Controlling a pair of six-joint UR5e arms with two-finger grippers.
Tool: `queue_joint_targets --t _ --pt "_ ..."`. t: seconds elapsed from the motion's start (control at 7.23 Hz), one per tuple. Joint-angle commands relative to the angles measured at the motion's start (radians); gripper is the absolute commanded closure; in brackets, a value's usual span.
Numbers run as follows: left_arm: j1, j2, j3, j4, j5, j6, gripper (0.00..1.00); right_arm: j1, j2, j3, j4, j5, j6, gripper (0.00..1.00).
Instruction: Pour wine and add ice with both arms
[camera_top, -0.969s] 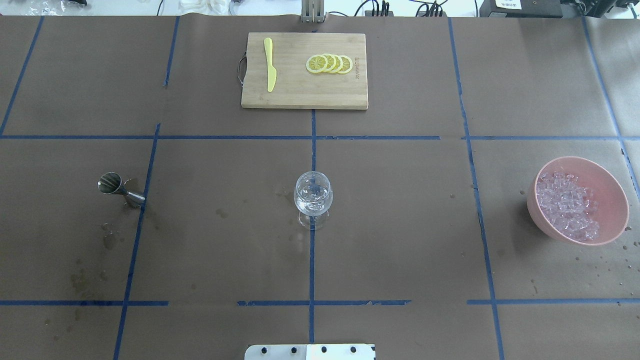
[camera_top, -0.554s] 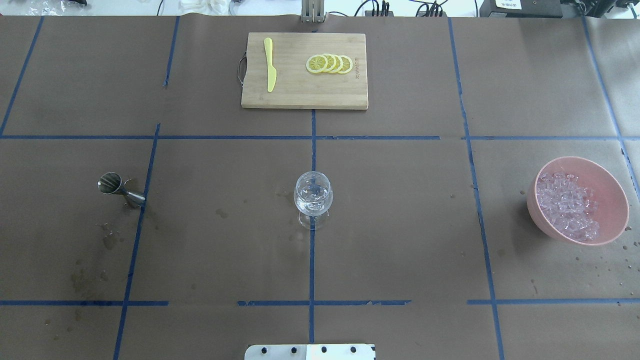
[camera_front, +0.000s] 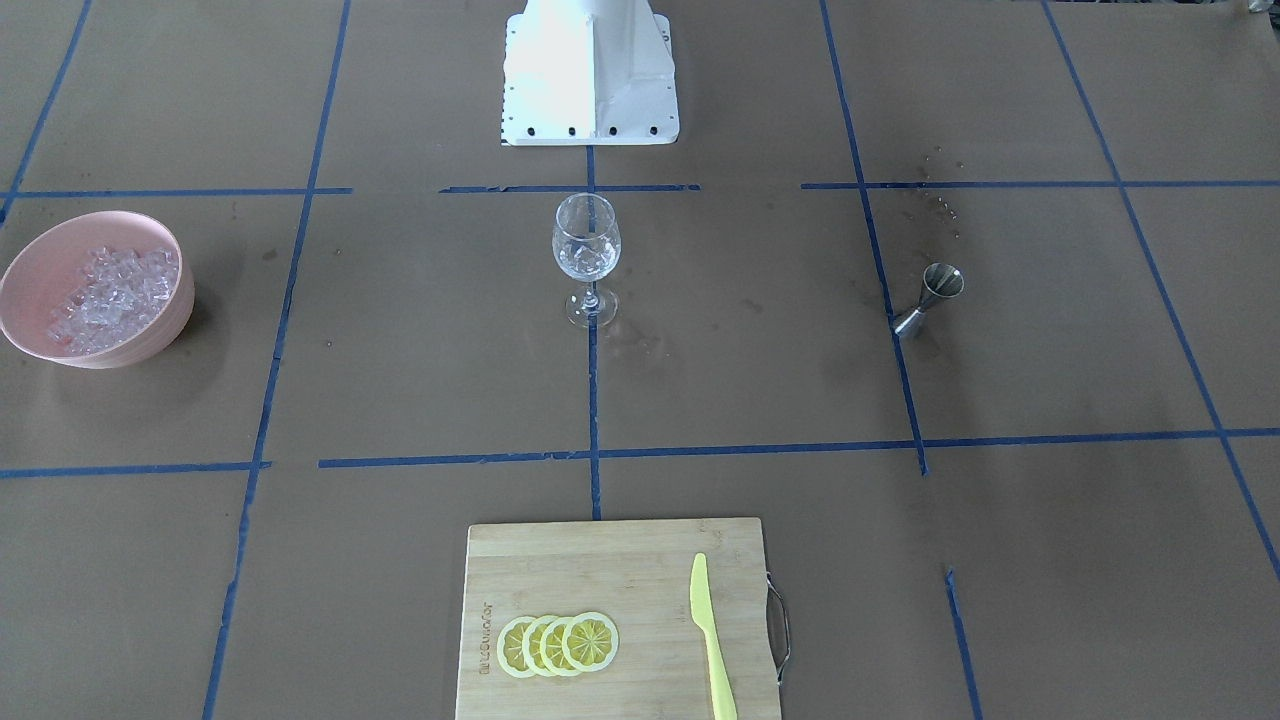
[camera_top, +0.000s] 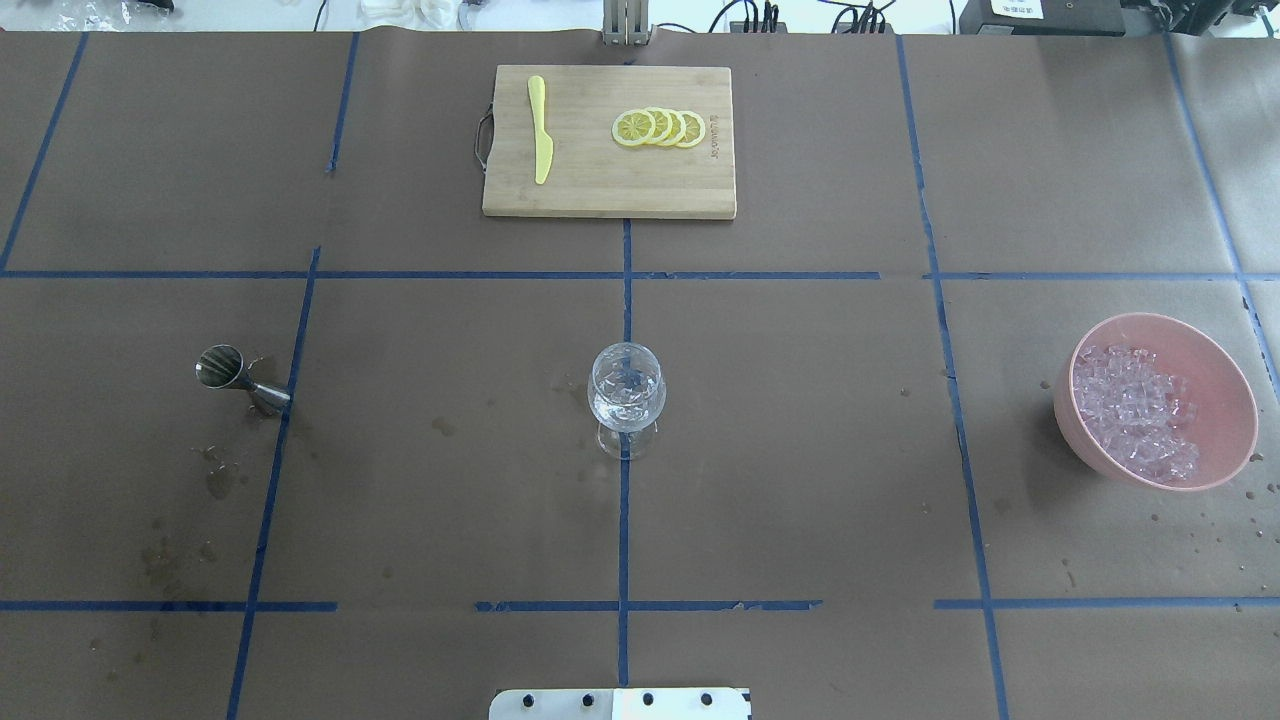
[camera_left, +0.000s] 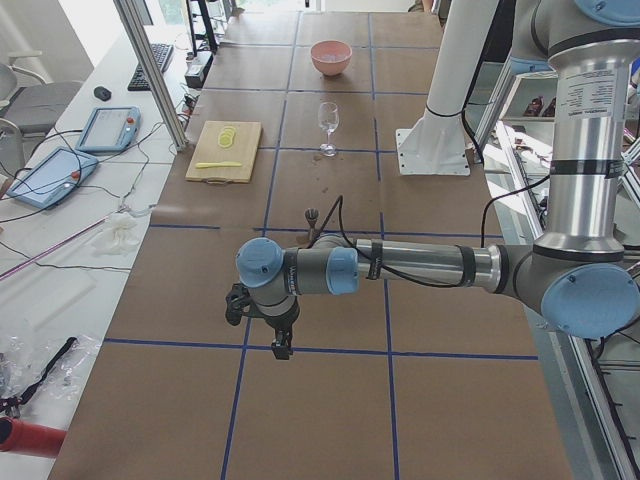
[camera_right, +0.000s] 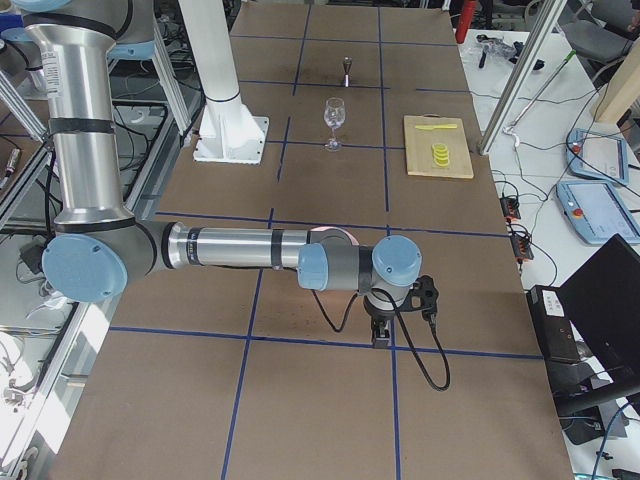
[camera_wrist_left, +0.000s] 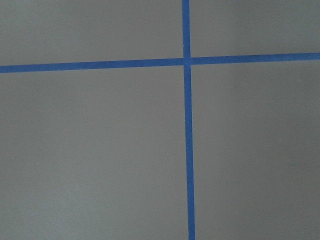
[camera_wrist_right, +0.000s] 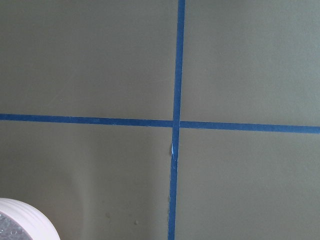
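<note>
I see the table (camera_top: 800, 450), covered in brown paper with a blue tape grid. The left arm (camera_left: 420, 265) lies stretched low over its left end and the right arm (camera_right: 230, 247) over its right end. The left gripper (camera_left: 283, 347) and right gripper (camera_right: 381, 335) point down near tape crossings. I cannot tell whether either one's fingers are spread or pressed together. A cutting board (camera_top: 600, 190) sits at the far centre. The pink bowl (camera_top: 1215, 350) stands on the robot's right, and the ice (camera_top: 1135, 410) is heaped inside it. The wine glass (camera_top: 627, 390) stands upright at centre. The jigger (camera_top: 240, 378) stands on the left.
</note>
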Motion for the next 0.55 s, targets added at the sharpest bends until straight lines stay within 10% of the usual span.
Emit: queue_joint_targets --t 0.0,0.42 --pt "0.001 0.000 -0.001 -0.002 -0.001 0.001 0.00 0.001 0.000 0.000 0.000 0.003 -0.001 0.00" --pt "0.002 0.000 0.004 -0.002 0.001 0.001 0.00 0.001 -0.001 -0.001 0.000 0.003 -0.001 0.00"
